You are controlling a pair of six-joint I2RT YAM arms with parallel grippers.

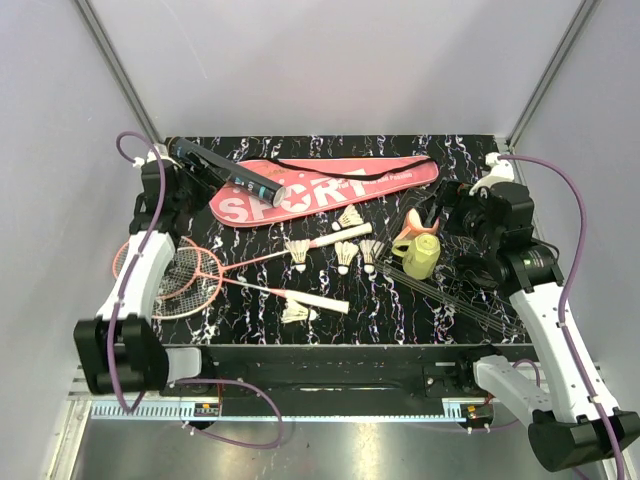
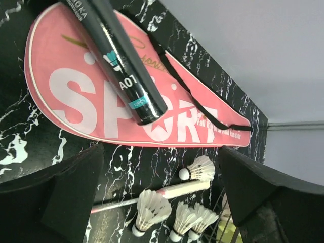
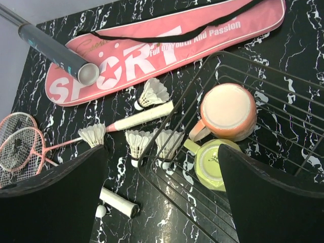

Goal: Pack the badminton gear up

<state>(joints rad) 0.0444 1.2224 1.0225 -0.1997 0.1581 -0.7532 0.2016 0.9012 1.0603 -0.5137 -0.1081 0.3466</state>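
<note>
Top external: I see black tube [image 1: 228, 172] lying on pink cover [image 1: 340, 186], shuttlecocks [image 1: 345, 257] near cover. My left gripper [image 2: 162, 190] and right gripper [image 3: 162, 190] wide open, holding nothing.

Black tabletop [image 1: 470, 160], white marble veining, fills centre of top view. Plain pale grey-lilac back wall [image 1: 330, 60] across upper frame; matching side walls left, right. 2 slanted metal posts [image 1: 118, 62] at upper corners. Grey surface [image 1: 360, 450] along bottom edge. Light even, soft.
</note>
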